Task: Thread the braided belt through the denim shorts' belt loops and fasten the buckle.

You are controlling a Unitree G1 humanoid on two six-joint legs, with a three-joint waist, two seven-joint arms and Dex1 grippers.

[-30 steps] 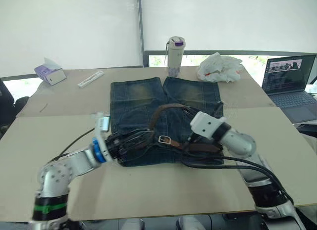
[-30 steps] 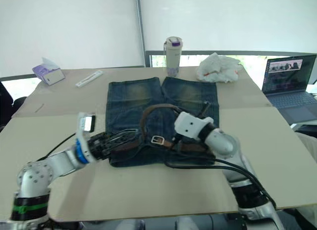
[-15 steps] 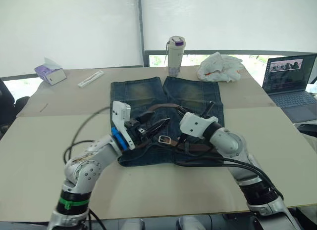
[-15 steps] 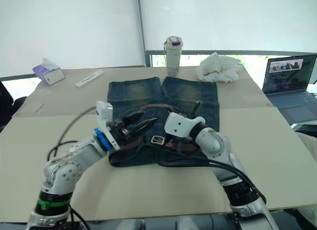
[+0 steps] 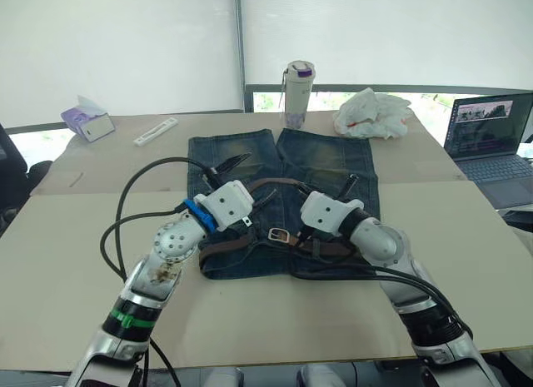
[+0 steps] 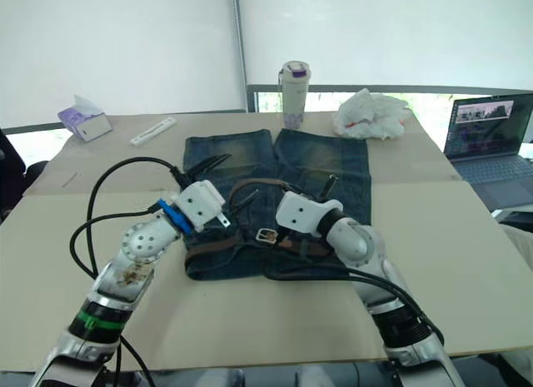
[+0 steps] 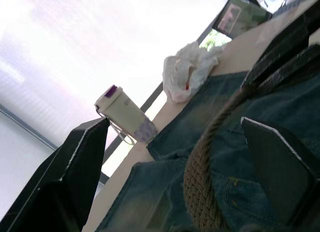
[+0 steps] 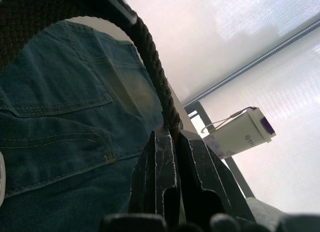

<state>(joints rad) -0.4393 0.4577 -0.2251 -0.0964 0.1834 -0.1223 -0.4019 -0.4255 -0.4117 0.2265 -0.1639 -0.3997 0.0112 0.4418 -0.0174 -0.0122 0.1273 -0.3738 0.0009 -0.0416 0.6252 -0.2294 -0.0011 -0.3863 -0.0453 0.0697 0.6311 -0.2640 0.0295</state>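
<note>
One braided belt [image 5: 279, 184], one buckle [image 5: 279, 235], two claws

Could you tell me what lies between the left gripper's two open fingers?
In the left wrist view, the braided belt runs up between the left gripper's fingers, over the denim shorts.

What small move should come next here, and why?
Probably the left gripper should close on the braided belt: its fingers stand open either side of the strap, while the right gripper is already pinching the strap's loop above the denim shorts.
</note>
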